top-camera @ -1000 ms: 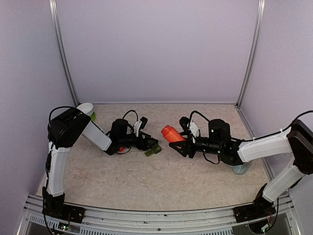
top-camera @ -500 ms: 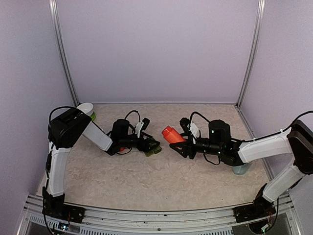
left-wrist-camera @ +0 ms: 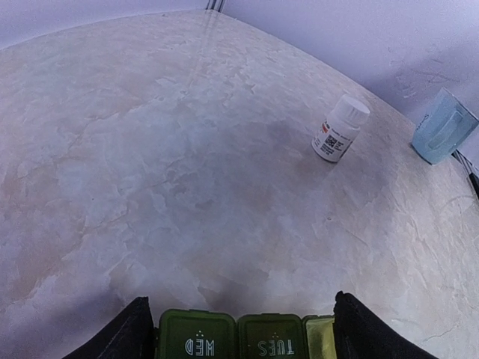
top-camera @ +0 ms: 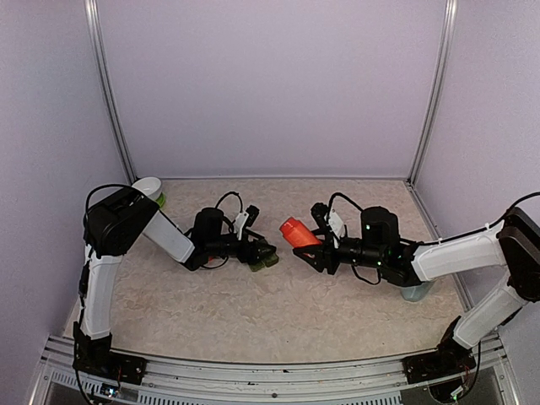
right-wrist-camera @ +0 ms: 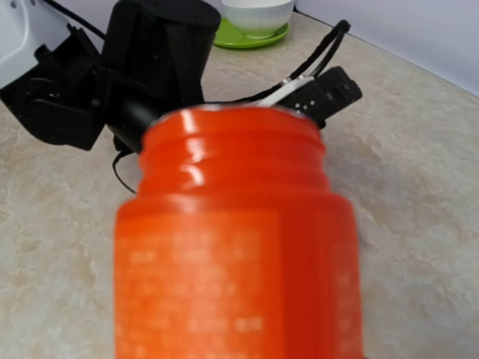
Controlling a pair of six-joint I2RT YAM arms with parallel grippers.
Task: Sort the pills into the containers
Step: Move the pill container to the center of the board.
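**Left claw spans the containers; right claw grips an orange bottle**

The left claw (left-wrist-camera: 241, 310) is low over the bench (left-wrist-camera: 150, 149) with its jaws spread wide. Its two black fingers (left-wrist-camera: 138, 333) sit flush against the two ends of the containers (left-wrist-camera: 224, 340), a dark green strip that fills the gap between them. The strip lies flat on the bench, right at the fingertips. Two lids read WED and TUES, upside down from the wrist camera. The third compartment, next to the right-hand finger, looks paler and its mark cannot be read.

Ahead of this claw and off to its right, a white pill bottle (left-wrist-camera: 340, 129) with a white cap and a printed label stands well apart from the strip. Farther right, near the wall, is a pale blue mug (left-wrist-camera: 443, 127).

The right claw (top-camera: 314, 242) is closed to a middling width around an orange bottle (right-wrist-camera: 239, 247) and holds it off the bench. The bottle lies roughly level, with its uncapped, threaded neck pointing away from the claw toward the left arm. It has a label on its side, too blurred to read, and what is inside cannot be seen.

Just past the bottle's mouth is the left arm's black wrist (right-wrist-camera: 153, 45) with its cables. Beyond that, far from this claw, a white bowl (right-wrist-camera: 258, 13) sits on a green saucer (right-wrist-camera: 251, 36) by the back wall.

From above, the bottle's mouth is near the strip but apart from it, with bare bench between the two claws.
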